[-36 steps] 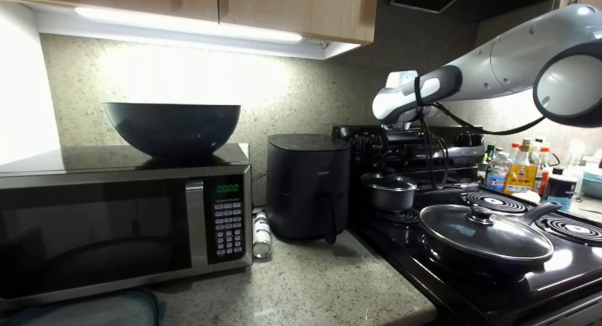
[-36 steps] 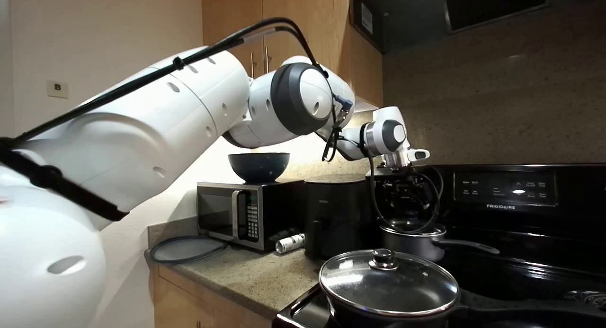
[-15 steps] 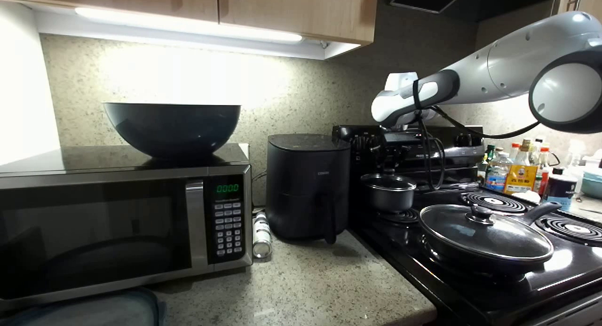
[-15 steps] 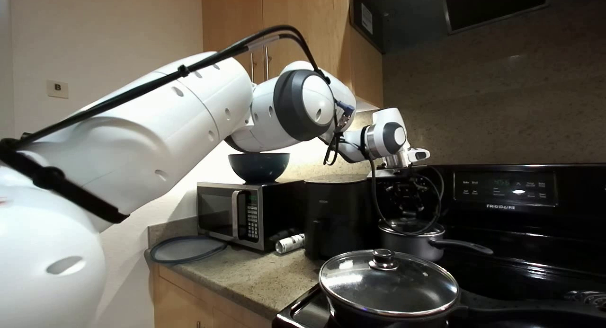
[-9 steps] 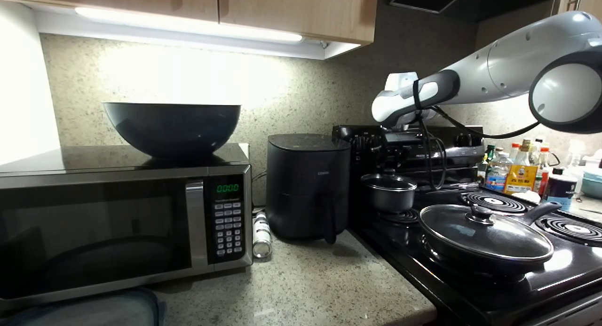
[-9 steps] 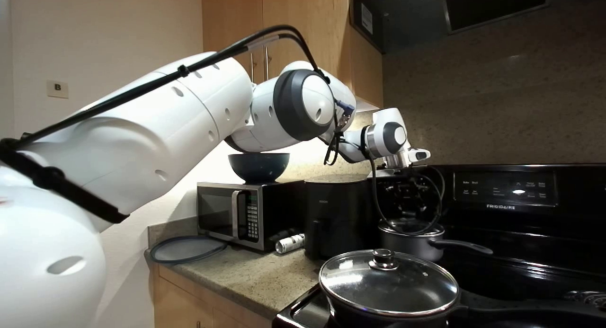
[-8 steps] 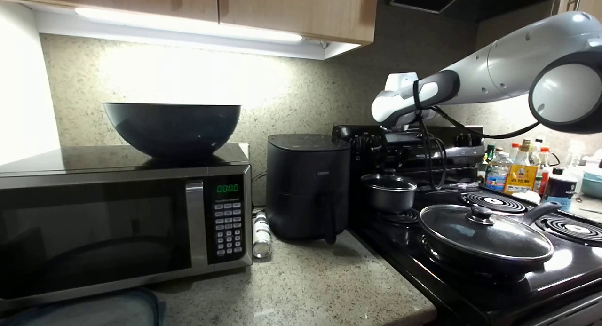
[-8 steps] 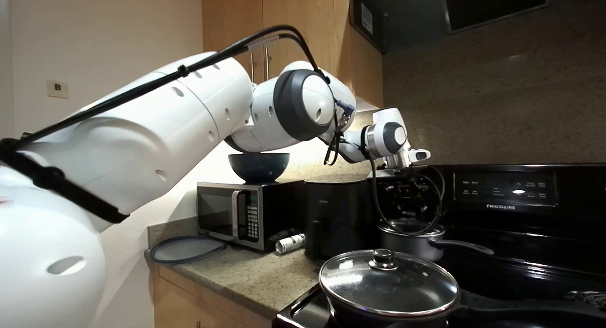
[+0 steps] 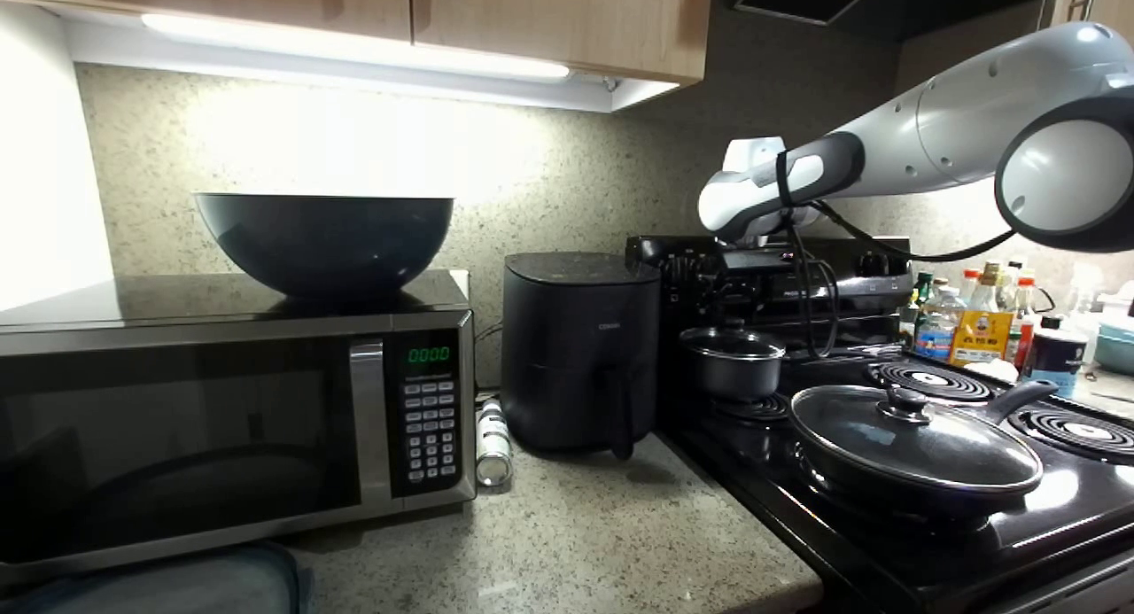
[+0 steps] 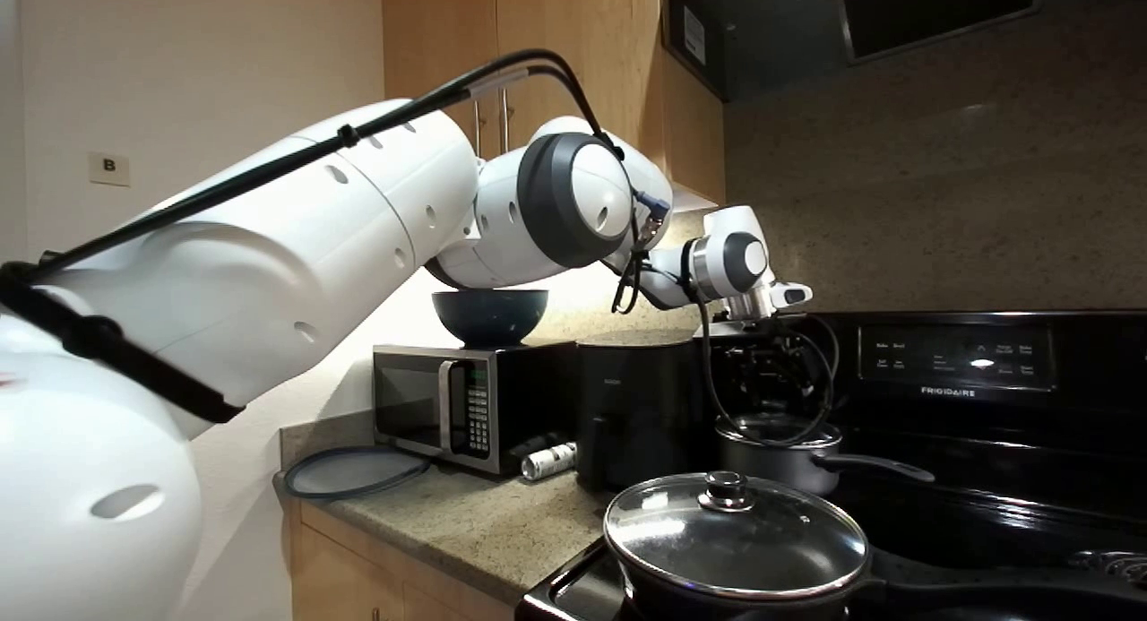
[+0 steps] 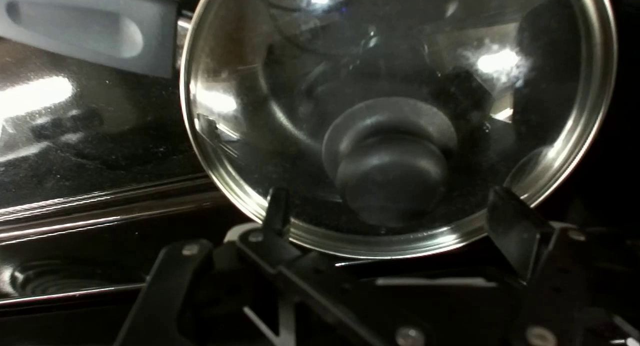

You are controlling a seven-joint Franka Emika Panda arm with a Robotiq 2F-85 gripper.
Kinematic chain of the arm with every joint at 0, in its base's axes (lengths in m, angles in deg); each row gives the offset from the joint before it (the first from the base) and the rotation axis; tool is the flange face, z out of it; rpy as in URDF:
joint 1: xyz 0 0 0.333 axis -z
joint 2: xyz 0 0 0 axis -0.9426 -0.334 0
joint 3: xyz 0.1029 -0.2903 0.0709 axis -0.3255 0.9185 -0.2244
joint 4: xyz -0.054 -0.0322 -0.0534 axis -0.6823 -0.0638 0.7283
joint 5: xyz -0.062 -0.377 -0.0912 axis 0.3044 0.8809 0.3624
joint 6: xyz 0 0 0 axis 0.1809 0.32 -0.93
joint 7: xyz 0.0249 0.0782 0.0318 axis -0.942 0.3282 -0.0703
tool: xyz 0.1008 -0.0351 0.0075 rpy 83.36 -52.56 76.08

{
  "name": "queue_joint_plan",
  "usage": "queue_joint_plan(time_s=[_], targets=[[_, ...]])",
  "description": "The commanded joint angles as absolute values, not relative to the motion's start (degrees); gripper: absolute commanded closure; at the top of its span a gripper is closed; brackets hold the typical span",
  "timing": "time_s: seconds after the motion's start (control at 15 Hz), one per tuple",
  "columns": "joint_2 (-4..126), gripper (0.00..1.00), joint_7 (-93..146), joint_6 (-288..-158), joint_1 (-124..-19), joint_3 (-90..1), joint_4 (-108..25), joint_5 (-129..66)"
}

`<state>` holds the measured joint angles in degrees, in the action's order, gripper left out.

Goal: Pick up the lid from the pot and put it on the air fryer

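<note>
The fingers (image 11: 512,231) stand apart, empty; from the wrist, the knob (image 11: 392,181) shows between their tips. The hand (image 9: 939,140) has kept its height, likely readying a grip; the lid (image 11: 398,81) (not yet lifted) sits on the pot (image 9: 735,379), air fryer (image 9: 580,357) at nine o'clock in an exterior view.

FRIGIDAIRE on stove panel (image 10: 957,370), green 0000 on microwave display (image 9: 429,355), B on wall plate (image 10: 108,168), blurred lettering on air fryer (image 9: 580,353)
</note>
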<state>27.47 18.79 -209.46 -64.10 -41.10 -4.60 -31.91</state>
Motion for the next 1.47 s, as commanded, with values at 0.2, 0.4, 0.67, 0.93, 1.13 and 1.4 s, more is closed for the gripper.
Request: queue_joint_plan(time_s=[0.2, 0.4, 0.67, 0.93, 1.13, 1.4], targets=[[28.5, 0.00, 19.3, -209.7, -64.1, -41.6, -6.2, -32.0], [28.7, 0.00, 19.2, -209.7, -64.2, -41.7, -6.5, -32.0], [28.9, 0.00, 19.0, -209.6, -64.1, -41.7, -7.0, -32.1], [29.3, 0.00, 18.8, -209.9, -64.1, -41.7, -7.8, -32.2], [29.5, 0.02, 18.7, -209.9, -64.0, -41.8, -8.1, -32.3], [29.9, 0.39, 18.6, -209.8, -63.9, -41.8, -8.6, -32.5]])
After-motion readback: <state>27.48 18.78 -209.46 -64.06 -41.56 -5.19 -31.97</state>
